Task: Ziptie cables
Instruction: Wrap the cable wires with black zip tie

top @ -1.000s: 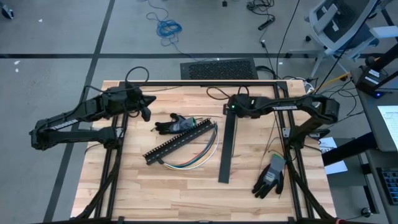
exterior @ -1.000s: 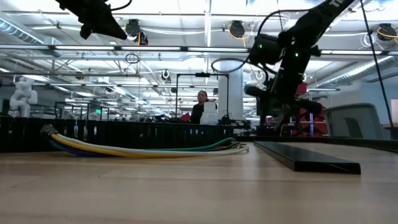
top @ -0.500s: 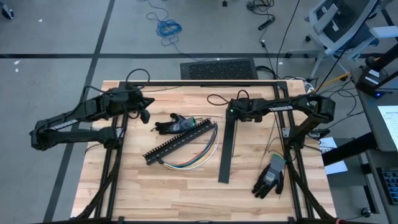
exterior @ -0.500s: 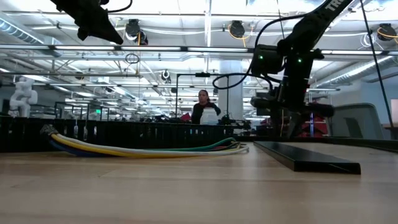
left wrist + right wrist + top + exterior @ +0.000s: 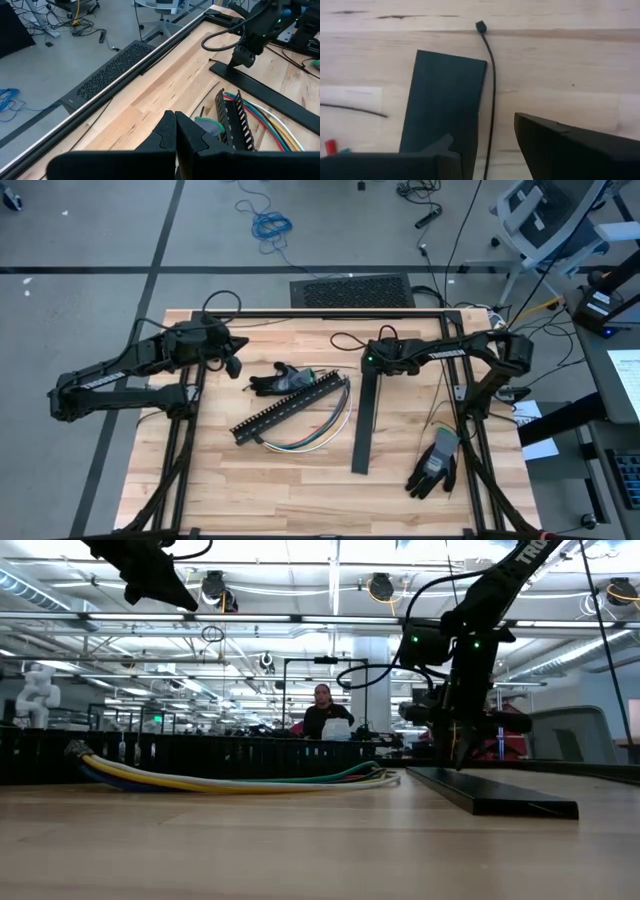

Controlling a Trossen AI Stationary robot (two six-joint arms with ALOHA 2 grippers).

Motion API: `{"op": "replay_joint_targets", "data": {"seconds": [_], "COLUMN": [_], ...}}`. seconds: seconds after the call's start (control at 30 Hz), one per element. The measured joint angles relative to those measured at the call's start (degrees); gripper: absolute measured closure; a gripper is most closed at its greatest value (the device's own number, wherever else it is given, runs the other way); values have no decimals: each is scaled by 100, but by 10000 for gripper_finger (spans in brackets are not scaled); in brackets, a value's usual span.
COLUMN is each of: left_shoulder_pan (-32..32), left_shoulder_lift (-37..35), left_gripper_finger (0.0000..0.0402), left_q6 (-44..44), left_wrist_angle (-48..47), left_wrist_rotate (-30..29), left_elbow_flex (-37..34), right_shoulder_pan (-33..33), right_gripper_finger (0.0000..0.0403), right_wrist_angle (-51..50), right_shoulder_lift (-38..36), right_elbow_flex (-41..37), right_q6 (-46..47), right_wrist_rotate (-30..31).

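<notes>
The cables (image 5: 325, 425), a loose bundle of white, yellow and green wires, lie on the table beside the black slotted duct (image 5: 285, 408); they also show in the low view (image 5: 230, 780). A thin black zip tie (image 5: 491, 85) lies flat on the wood beside the far end of a flat black strip (image 5: 445, 100). My right gripper (image 5: 490, 160) points down just above it, open, one finger over the strip's edge and one on the zip tie's other side. My left gripper (image 5: 175, 135) hangs shut and empty high over the table's far left (image 5: 236, 358).
A black glove (image 5: 272, 382) lies at the duct's far end, and another glove (image 5: 435, 465) lies near the right front. The black strip (image 5: 363, 420) runs from the table's middle toward its near edge. Dark frame rails (image 5: 300, 315) border the table. A person (image 5: 322, 712) stands far behind.
My right gripper has sunk toward the far end of the black strip and tipped a little more upright. The left arm and the cables have kept still.
</notes>
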Motion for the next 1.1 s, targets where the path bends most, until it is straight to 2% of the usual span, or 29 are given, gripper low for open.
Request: {"op": "replay_joint_targets", "data": {"seconds": [0.5, 0.6, 0.77, 0.93, 1.1], "left_shoulder_pan": [2, 0, 0, 1, 2], "left_shoulder_lift": [0, 0, 0, 0, 0], "left_gripper_finger": [402, 402, 402, 402, 402], "left_q6": [-1, -1, -1, -1, -16], "left_wrist_angle": [-20, -30, -109, -67, 64], "left_wrist_rotate": [-2, -2, -4, -4, -3], "left_elbow_flex": [0, 0, 0, 0, 0], "right_shoulder_pan": [-33, -31, -42, -48, -6], "right_gripper_finger": [286, 315, 393, 401, 403], "right_wrist_angle": [-44, -85, -151, -144, -9], "right_shoulder_lift": [136, 214, 390, 327, -242], "right_elbow_flex": [-9, -11, 0, -15, -84], "right_q6": [-236, -295, -583, -797, -952], "right_wrist_rotate": [-23, 54, 76, 2, -147]}}
